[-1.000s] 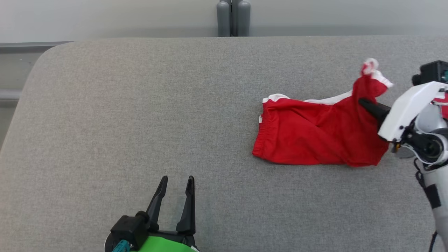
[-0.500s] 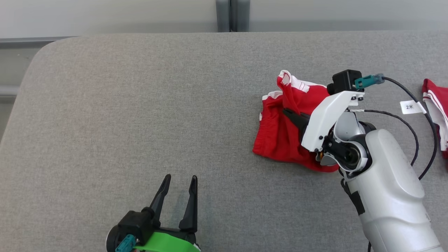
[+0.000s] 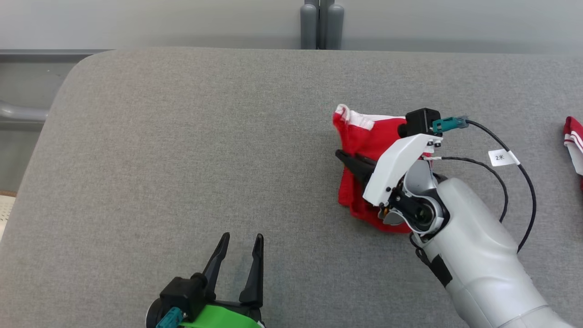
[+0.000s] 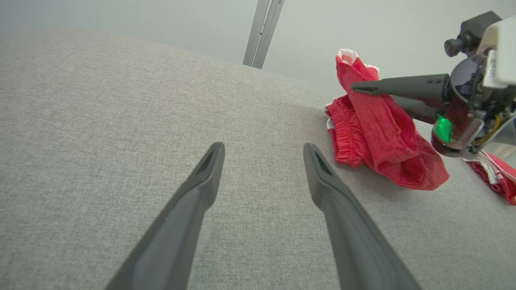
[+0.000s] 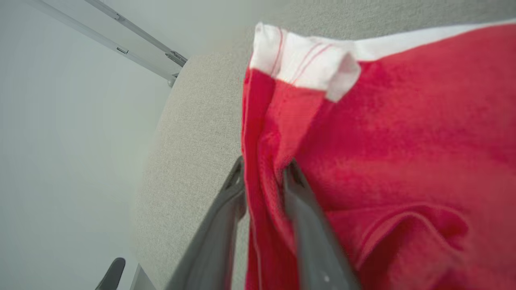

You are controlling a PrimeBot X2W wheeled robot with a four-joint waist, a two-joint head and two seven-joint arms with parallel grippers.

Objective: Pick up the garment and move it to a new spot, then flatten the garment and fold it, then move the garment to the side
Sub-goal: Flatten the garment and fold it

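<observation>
A grey, felt-like cloth covers the round-cornered table point(image 3: 182, 136), which stands against a pale wall with paired grey posts point(image 3: 321, 23) at its far edge.

Head view: the red garment with white trim point(image 3: 364, 136) lies bunched right of the table's centre, partly under the right arm's white wrist shell. A black cable with a white tag point(image 3: 501, 157) loops behind that arm. A second red-and-white garment point(image 3: 575, 141) lies at the right margin, well apart from the first. The left gripper point(image 3: 242, 237) hangs over bare cloth near the front edge, its fingers parted by a moderate gap and holding nothing.

Left wrist view: seen from the side, one part of the garment stands raised, white hem uppermost, while its elastic waistband and lower folds rest on the table. From above this height is not apparent.

Right wrist view: the right gripper point(image 5: 265, 165) has its two dark fingers partly open around a fold of red fabric below the white hem. The head view leaves this gripper partly hidden.
</observation>
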